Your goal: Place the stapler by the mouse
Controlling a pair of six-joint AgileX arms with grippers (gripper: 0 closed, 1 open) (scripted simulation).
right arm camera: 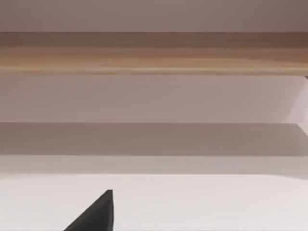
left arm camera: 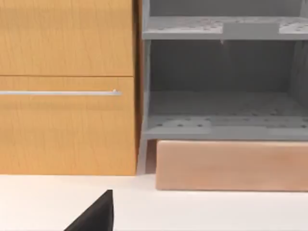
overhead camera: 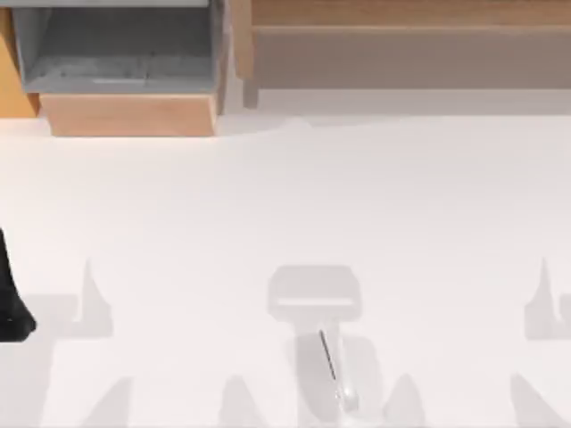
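The stapler (overhead camera: 332,367) lies on the white counter (overhead camera: 285,205) near its front edge, a little right of centre, its length running roughly front to back with a slight lean and its rounded end toward the front. It is whitish-grey, with a thin dark line along its top, and sits among flat grey shadows that are easy to mistake for objects. Nothing touches it.

No mouse can be picked out on the counter, so the target spot cannot be placed from here.

At the counter's left edge a dark part of the left arm (overhead camera: 11,303) shows in the top view. Each wrist view has a dark wedge at its lower edge, left claw (left arm camera: 94,214) and right claw (right arm camera: 94,214); whether the fingers of either are open or closed cannot be told. Both wrist cameras look toward the back of the counter, not down at the stapler.

The step in hand seems to be the reach, not yet begun. To do it well, come down over the middle of the stapler, close across its slim width rather than along its length, and aim at the body with the dark line, not the shadow beside it.

At the back stand a wooden drawer cabinet (left arm camera: 67,86) with a thin metal handle (left arm camera: 60,93), a grey shelf unit (left arm camera: 221,86) on a pale wooden block (left arm camera: 231,166), and further right a long wooden shelf (overhead camera: 410,18).
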